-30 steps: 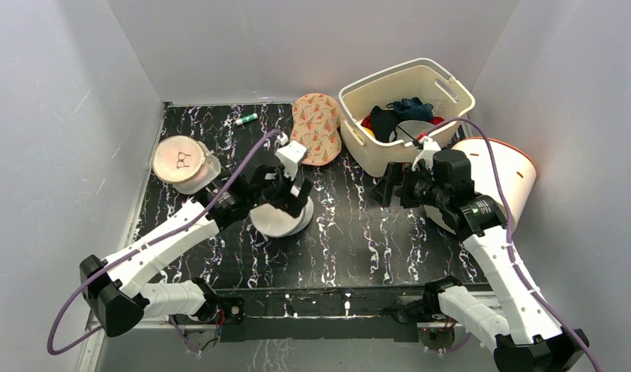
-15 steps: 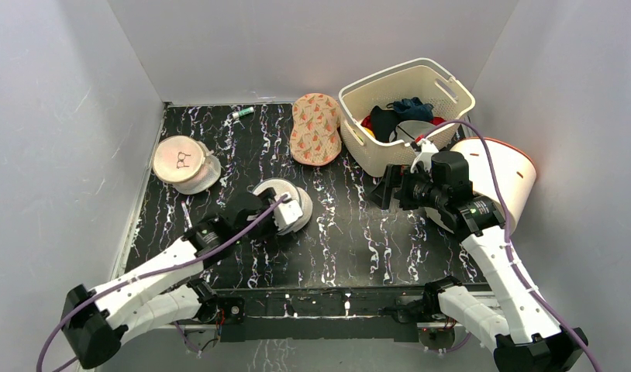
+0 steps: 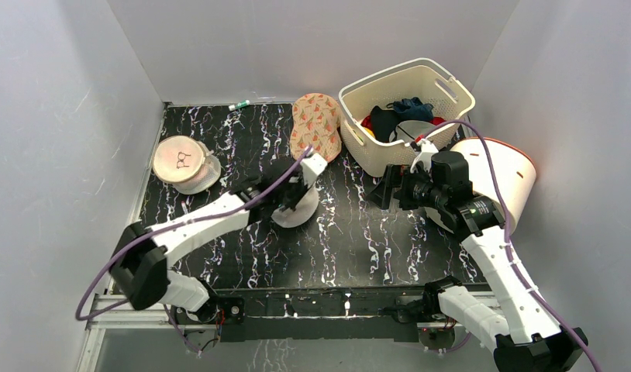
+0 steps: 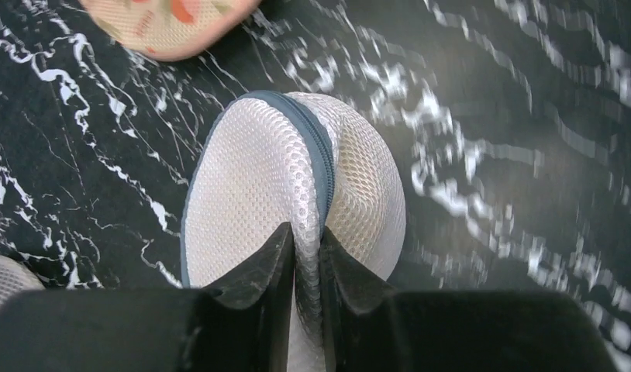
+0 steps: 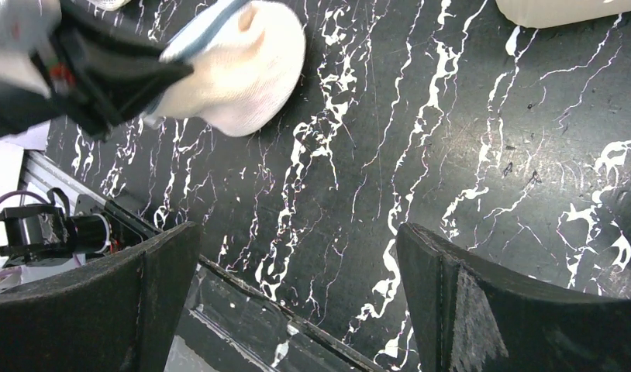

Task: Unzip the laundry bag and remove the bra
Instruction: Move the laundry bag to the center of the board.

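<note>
Pinching the laundry bag (image 4: 258, 178) by its rim, the left tool (image 4: 305, 236) has just clamped shut, tipping the bag on edge near the desk's (image 3: 359, 240) middle; the zip (image 4: 322, 164) looks closed, so unzipping lies ahead. The right tool (image 5: 297, 267) waits, spread wide, empty.

The laundry bag (image 3: 299, 209) sat mid-surface (image 3: 359, 236), its near rim nipped in the left pincer (image 4: 306, 236). Another round bag (image 3: 181, 163) stood left of it, a padded piece (image 3: 316, 128) lay behind it, and a basket (image 3: 359, 143) holding clothes (image 3: 398, 116) stood behind-right. The right pincer (image 3: 381, 190) hung to its right, apart.
</note>
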Robot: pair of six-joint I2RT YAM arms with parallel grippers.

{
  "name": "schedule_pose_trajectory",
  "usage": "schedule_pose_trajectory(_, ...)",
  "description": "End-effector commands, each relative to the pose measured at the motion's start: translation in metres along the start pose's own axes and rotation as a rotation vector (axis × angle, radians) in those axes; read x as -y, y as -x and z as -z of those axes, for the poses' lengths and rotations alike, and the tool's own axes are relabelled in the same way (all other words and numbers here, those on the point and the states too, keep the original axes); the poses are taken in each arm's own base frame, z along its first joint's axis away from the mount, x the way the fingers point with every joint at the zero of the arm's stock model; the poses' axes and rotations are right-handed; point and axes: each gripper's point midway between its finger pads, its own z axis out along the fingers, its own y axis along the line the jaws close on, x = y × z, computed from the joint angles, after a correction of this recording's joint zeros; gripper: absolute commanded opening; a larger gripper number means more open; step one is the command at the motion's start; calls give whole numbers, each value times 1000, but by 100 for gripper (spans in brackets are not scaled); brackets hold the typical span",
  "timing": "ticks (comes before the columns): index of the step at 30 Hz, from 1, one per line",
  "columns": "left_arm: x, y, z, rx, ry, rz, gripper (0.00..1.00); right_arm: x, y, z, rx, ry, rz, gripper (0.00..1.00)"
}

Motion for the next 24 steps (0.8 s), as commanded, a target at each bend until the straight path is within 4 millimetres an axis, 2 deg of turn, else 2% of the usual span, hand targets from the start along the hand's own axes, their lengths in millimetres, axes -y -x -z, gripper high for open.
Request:
schedule_pose_trajectory(1,-21,33,-15,13,166,345,13,-6,13,0,58,35,26,98)
schedule_pose_trajectory(5,-8,55,-32,37,111,493,10,-7,10,-2,49,46,11,98)
schedule_pose_trajectory(8,-2,63,-39,27,80,527,16,-11,6,-3,36,74,-3,98)
schedule_pose_trajectory(9,0,66,-39,26,67,523,22,-11,4,-4,32,78,-7,98)
schedule_pose_trajectory(12,-1,74,-29,43,44,487,49,-12,0,-5,19,93,-6,98)
schedule_pose_trajectory(17,-10,78,8,152,9,367,87,-12,-5,-8,1,110,4,98)
schedule_pose_trajectory(20,-17,66,32,217,1,277,97,-16,-6,-11,-5,139,9,98)
schedule_pose_trajectory(22,-21,50,37,220,12,201,98,-19,-7,-12,-10,156,14,98)
schedule_pose_trajectory(24,-16,36,39,218,-9,98,98,-21,-8,-13,-14,170,20,98)
